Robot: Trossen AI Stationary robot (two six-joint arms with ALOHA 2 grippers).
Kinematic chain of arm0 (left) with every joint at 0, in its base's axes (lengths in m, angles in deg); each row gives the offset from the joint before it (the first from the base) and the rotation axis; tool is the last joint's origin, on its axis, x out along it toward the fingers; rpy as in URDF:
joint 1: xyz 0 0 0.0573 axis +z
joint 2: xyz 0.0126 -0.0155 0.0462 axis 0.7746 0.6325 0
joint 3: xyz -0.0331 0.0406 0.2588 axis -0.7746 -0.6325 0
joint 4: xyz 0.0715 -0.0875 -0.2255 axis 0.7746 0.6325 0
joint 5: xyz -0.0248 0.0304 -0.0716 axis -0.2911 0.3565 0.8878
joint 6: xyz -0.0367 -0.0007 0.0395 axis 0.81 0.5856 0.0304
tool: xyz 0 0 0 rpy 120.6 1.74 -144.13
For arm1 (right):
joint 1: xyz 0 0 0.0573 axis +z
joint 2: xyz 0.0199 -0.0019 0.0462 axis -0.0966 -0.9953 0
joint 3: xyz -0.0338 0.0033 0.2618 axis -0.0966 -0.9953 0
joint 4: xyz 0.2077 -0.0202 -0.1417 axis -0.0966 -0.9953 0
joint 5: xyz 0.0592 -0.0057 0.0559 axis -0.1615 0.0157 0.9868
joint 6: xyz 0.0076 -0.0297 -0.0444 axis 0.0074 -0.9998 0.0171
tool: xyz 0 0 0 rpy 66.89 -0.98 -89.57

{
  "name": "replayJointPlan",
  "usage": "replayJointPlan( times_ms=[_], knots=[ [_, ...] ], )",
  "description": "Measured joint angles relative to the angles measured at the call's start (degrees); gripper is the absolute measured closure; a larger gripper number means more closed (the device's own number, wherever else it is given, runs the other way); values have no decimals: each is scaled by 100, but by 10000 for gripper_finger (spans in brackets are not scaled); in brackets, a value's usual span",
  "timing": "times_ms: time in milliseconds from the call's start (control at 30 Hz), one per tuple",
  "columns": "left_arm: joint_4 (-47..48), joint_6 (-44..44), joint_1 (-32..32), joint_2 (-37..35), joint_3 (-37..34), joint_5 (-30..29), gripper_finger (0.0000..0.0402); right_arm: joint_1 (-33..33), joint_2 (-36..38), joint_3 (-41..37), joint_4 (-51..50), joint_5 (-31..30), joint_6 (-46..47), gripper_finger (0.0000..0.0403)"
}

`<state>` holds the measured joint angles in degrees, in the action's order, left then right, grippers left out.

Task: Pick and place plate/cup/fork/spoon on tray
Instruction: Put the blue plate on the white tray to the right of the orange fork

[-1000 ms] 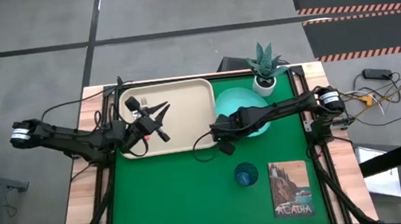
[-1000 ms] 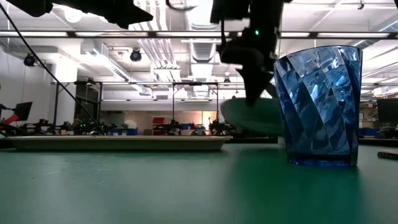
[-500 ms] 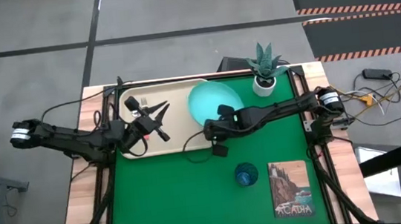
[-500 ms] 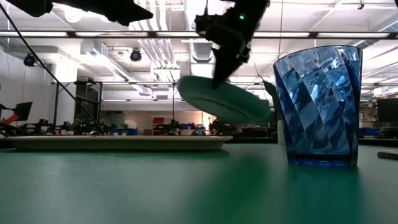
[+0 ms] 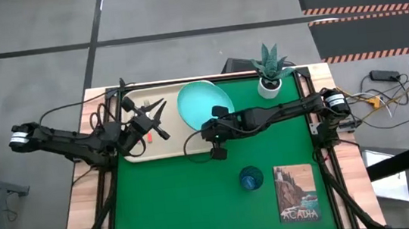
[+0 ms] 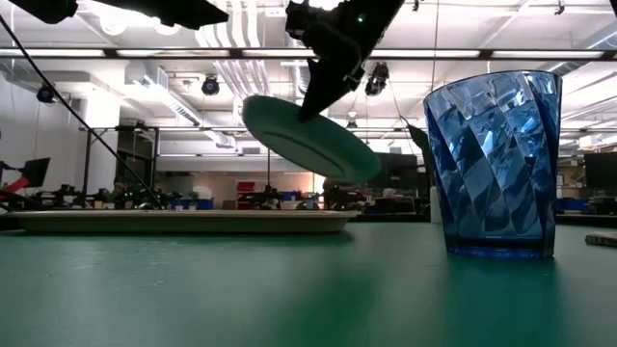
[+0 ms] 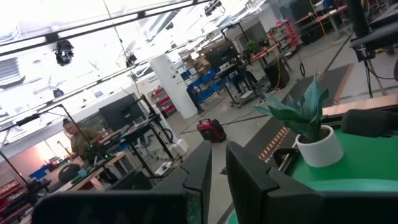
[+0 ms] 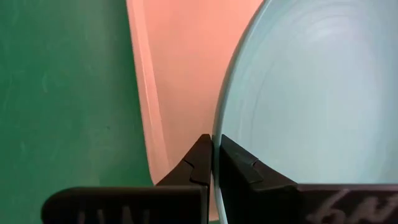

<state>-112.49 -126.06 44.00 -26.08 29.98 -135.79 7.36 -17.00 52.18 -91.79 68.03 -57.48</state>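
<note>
- The cup [image 5: 251, 178] stands on the green mat [image 5: 183, 200] at about five o'clock from the table's middle, nearest the front edge and just beside a picture card [image 5: 297, 192]; it is untouched and, by my reading, yet to be carried
- The right gripper [image 5: 212, 134] sits near the middle of the table, its fingers [image 8: 199, 163] clenched on the rim of the plate [image 5: 205, 104]
- The plate hangs tilted in the air, clear of the mat, over the three o'clock end of the tray [image 5: 180, 149]; in the low view [image 6: 307, 138] it is well above the tray's rim, so it looks carried but not set down
- The left gripper [image 5: 149, 119] hovers over the nine o'clock half of the tray; its fingers [image 7: 200, 175] stand almost together with a thin gap, and whether they hold anything I cannot tell
- An orange-red streak [image 5: 148, 138] on the tray below it may be a fork or spoon handle; neither piece can be made out for certain
- A potted plant [image 5: 269, 68] stands at one o'clock, at the far edge
</note>
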Motion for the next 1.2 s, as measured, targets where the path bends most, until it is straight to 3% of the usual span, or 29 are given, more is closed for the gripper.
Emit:
replayJointPlan(
  times_ms=[333,900,1200],
  knots=[
    [-2,41,0,-40,0,-39,368,-12,-306,135,393,289,-392,394],
    [3,146,-9,-402,-153,-175,368,-47,-2341,2555,-1429,90,-2233,394],
    [5,146,-9,-607,-271,-175,368,-179,-2570,2712,-1560,138,-2562,394]
  ],
)
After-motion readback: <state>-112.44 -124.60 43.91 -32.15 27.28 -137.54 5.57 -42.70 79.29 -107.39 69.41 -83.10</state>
